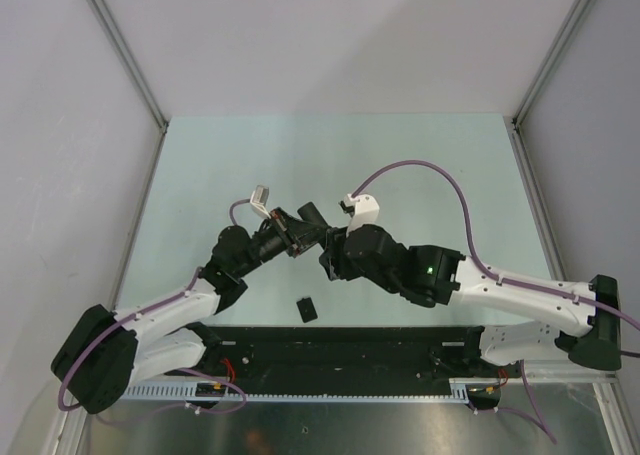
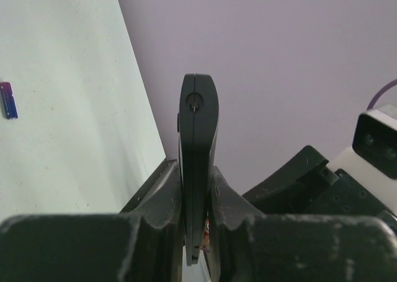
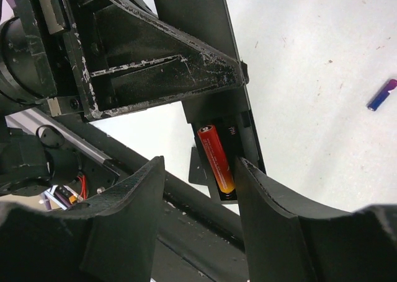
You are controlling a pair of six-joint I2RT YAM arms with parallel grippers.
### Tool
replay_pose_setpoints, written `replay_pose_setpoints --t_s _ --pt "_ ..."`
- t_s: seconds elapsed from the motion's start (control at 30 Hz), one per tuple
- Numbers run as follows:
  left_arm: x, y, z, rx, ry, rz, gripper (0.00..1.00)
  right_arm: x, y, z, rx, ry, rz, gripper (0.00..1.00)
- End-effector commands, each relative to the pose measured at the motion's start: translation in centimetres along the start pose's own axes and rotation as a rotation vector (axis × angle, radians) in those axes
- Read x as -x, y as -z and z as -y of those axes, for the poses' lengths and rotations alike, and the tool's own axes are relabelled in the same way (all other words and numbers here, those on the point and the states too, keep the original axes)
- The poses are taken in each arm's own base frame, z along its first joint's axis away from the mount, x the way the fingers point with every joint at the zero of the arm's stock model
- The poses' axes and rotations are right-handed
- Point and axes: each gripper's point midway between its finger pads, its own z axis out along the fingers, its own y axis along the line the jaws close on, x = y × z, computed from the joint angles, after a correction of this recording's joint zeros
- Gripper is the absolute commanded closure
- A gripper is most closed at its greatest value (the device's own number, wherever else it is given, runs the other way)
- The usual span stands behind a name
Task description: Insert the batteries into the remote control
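Note:
My left gripper [image 2: 197, 189] is shut on the slim black remote control [image 2: 198, 127] and holds it edge-on above the table; from above the pair shows near the middle [image 1: 295, 233]. The remote's [image 3: 198, 22] battery bay faces the right wrist camera. A red-orange battery [image 3: 217, 159] lies in one slot; the slot beside it is dark. My right gripper [image 3: 198, 192] is open just below the bay's end, nothing between its fingers, its right finger [image 3: 267, 201] close beside the remote. The dark blue-purple battery [image 3: 381, 95] lies loose on the table [image 2: 8, 100].
A small black squarish cover [image 1: 306, 308] lies on the table in front of the grippers. A black rail [image 1: 340, 350] runs along the near edge between the arm bases. Grey walls with metal posts [image 1: 130, 65] enclose the pale green table [image 1: 420, 165].

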Motion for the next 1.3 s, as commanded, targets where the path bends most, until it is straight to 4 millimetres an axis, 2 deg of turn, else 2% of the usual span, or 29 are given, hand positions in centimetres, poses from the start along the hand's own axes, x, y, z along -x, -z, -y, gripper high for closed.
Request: replay_pose_setpoints --t_s 0.0,0.67,1.27 --pt "0.4 0.1 4.5 -0.154 -0.002 -0.006 1.00 0.0 0.0 3.2 -0.155 0.100 0.002 0.46" --pt "0.2 -0.4 4.5 -0.149 0.007 -0.033 1.00 0.0 -0.7 4.1 -0.282 0.266 -0.009 0.44" --pt "0.0 -0.2 4.0 -0.140 0.007 -0.037 1.00 2.4 -0.4 3.5 -0.312 0.276 0.051 0.40"
